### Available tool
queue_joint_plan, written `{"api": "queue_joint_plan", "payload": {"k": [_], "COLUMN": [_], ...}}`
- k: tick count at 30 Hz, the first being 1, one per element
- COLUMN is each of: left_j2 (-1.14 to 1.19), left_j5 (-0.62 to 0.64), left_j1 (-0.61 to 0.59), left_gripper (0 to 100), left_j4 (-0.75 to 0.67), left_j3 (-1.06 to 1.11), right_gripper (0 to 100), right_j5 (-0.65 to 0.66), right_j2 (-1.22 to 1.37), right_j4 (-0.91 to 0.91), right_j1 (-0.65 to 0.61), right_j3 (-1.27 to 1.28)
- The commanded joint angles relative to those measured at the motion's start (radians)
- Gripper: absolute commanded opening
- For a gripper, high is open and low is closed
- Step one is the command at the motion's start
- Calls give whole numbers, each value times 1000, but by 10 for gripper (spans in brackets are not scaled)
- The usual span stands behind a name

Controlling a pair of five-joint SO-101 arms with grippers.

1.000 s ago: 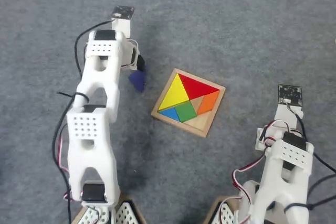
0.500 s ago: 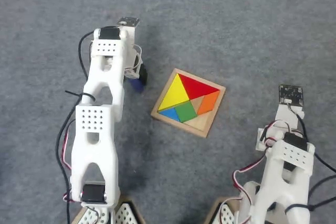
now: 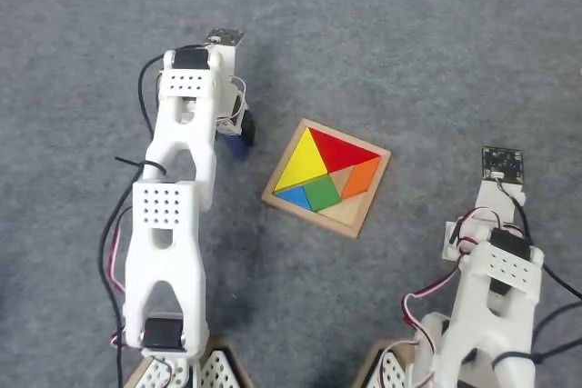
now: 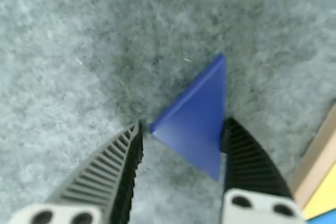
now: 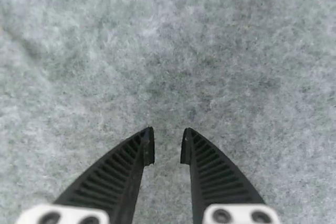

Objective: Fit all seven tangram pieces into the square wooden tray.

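the grey felt counter (image 3: 409, 70) carries everything. the left arm (image 3: 168, 215) stretches far out along the left side of the counter, and the right arm (image 3: 491, 297) stays folded back near its base at the right.

the tray (image 3: 353, 221) sits turned like a diamond between the two arms, nearer the left arm's far end. inside it lie a yellow triangle (image 3: 300, 165) and a red triangle (image 3: 344, 150), then an orange piece (image 3: 361, 176), a green square (image 3: 320, 193) and a light blue triangle (image 3: 293, 195). bare wood shows in the middle and along the tray's near right side.

a blue triangle (image 4: 197, 114) lies on the felt just beside the tray's left corner, outside it.

the left claw (image 4: 182, 127) is down on the blue triangle, not gripping it yet: its fingers are still open, one on either side.

the right claw (image 5: 167, 145) hangs over bare felt with only a narrow gap between its tips, holding nothing, well apart from the tray.
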Motion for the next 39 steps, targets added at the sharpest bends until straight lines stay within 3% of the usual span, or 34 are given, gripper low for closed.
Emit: {"api": "queue_joint_plan", "payload": {"k": [1, 9, 15, 20, 23, 29, 34, 39], "left_j2": [17, 17, -34, -133, -157, -103, -57, -15], "left_j5": [-17, -23, -87, -137, -173, -252, -353, -374], "left_j1": [12, 14, 14, 34, 43, 2, -9, -6], "left_gripper": [173, 118, 101, 101, 109, 224, 228, 231], "left_j4": [-9, 6, 77, 75, 66, -14, -44, -68], "left_j3": [-39, -45, -189, -128, -97, -105, -105, -107], "right_gripper": [91, 91, 91, 91, 91, 91, 91, 91], "right_j5": [3, 3, 3, 3, 3, 3, 3, 3], "right_j2": [-28, -30, -28, -27, -27, -24, -24, -24], "right_j4": [-12, -12, -13, -15, -15, -13, -16, -16], "right_j1": [2, 2, 2, 2, 2, 2, 2, 2], "right_j3": [-26, -26, -26, -26, -26, -26, -26, -26]}}
